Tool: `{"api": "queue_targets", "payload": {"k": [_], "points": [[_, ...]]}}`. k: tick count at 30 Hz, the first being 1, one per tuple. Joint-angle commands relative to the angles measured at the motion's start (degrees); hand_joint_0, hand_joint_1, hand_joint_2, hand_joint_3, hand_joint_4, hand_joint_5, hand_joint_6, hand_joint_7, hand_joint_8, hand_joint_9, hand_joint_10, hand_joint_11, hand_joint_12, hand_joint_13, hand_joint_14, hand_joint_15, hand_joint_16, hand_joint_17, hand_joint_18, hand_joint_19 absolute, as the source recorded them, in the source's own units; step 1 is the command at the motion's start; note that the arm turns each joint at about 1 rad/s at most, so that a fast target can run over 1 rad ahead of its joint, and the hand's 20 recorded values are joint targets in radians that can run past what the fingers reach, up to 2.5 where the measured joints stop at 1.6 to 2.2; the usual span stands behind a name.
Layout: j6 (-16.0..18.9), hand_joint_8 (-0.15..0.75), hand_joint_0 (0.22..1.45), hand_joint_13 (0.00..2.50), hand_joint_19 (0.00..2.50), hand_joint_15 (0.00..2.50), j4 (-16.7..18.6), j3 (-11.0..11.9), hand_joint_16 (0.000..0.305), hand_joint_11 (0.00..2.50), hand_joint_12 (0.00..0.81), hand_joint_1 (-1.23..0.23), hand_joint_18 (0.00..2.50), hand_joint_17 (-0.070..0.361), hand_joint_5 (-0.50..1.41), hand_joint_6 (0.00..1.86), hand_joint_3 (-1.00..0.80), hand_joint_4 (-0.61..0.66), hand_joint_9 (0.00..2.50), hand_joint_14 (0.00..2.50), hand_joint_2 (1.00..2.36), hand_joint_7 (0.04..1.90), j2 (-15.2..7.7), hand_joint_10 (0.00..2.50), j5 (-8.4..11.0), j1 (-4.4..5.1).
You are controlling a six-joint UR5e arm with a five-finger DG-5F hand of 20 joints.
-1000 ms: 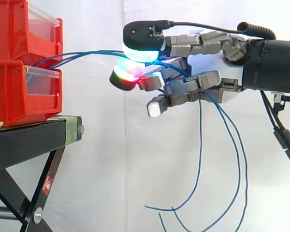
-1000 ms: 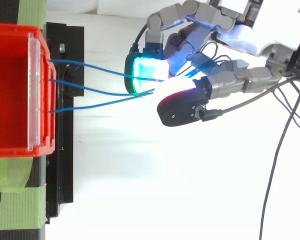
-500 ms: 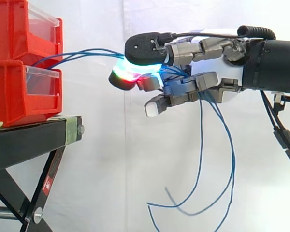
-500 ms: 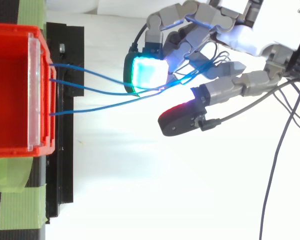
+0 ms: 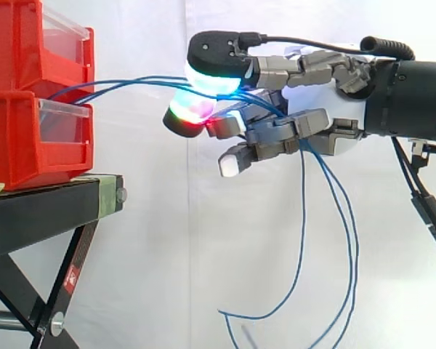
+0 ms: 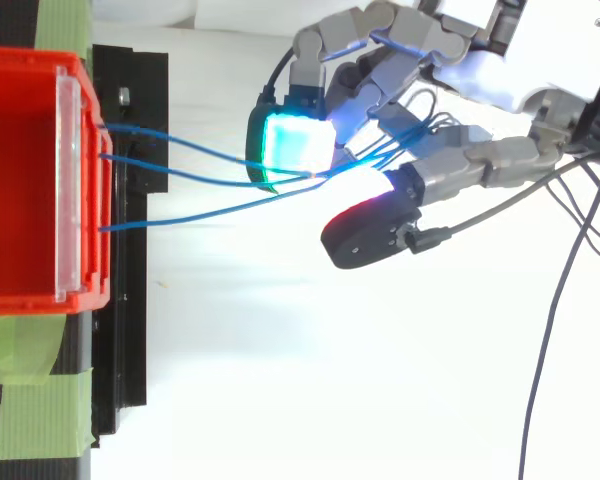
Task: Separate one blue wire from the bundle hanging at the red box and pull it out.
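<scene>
Three blue wires [image 6: 190, 178] leave the front of the lower red bin and run right, meeting at my hand [image 6: 480, 75]. In the side view the wires [image 5: 131, 81] arch from between the stacked red bins [image 5: 22, 138] to the hand [image 5: 327, 127]. They pass between the glowing thumb pad [image 5: 214, 69] above and a green-red fingertip [image 5: 191, 113] below. The fingers are curled round the bundle. Behind the palm the loose wire ends [image 5: 349, 240] hang down in long loops. All three wires stay bunched together at the fingertips.
The bins rest on a black stand [image 5: 43, 207] with slanted legs at the left. Green tape [image 6: 30, 400] marks the stand's top. A white curtain forms the background, and open air lies below and right of the hand.
The thumb slid sideways off the cyan finger pad, dipped, then lifted slightly again. The wires drew closer together at the fingertips, and the hanging ends swung.
</scene>
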Motion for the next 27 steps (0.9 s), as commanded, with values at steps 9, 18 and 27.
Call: {"api": "queue_targets", "payload": {"k": [9,18,27], "points": [[0.0,0.354,0.52,1.23,0.88,0.7,-0.1,0.0,0.059,1.49,0.344,-0.72,0.76,0.132,-0.19,0.63,-0.42,0.26,1.01,2.02,1.01,1.24,0.0,0.01,0.0,0.0],[0.0,0.334,0.57,1.26,0.9,0.74,0.1,0.0,0.055,1.51,0.33,-0.71,0.77,0.124,-0.17,0.61,-0.3,0.24,1.07,1.99,1.02,1.31,0.0,0.01,0.0,0.0],[0.0,0.34,0.58,1.27,0.9,0.77,0.0,0.0,0.054,1.52,0.322,-0.66,0.78,0.121,-0.15,0.6,-0.31,0.24,1.12,1.97,1.02,1.33,0.0,0.01,0.0,0.0]]}}
